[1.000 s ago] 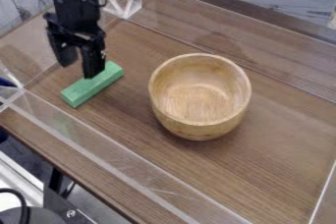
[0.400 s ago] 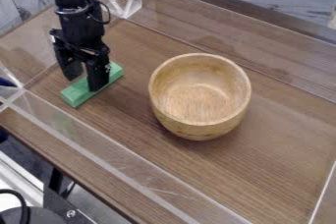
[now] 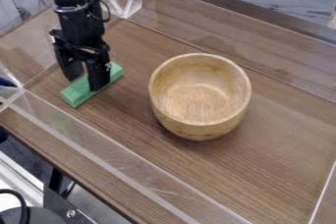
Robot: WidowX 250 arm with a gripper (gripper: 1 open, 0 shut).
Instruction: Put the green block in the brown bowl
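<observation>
The gripper (image 3: 82,73) points straight down at the left side of the tabletop (image 3: 197,169), its black jaws standing apart, one on each side of the green block (image 3: 92,84). The block lies flat on the wood, a short bright bar set at a slant, one end toward the near left and the other toward the bowl. The jaws straddle its middle part; their tips are down at about the block's level, but whether they touch it cannot be told. The block is not lifted.

The bowl (image 3: 199,95) stands upright to the right of the block, near it but apart, with a strip of bare wood between them. It is round, light brown, thick-walled, with grain showing inside, and nothing lies in it.

The tabletop is dark wood grain, ringed by a low clear wall (image 3: 66,135) whose edges catch the light along the near side and the far side. A small clear bracket (image 3: 122,4) stands at the far edge behind the arm (image 3: 69,2), which rises black out of the top of the view
</observation>
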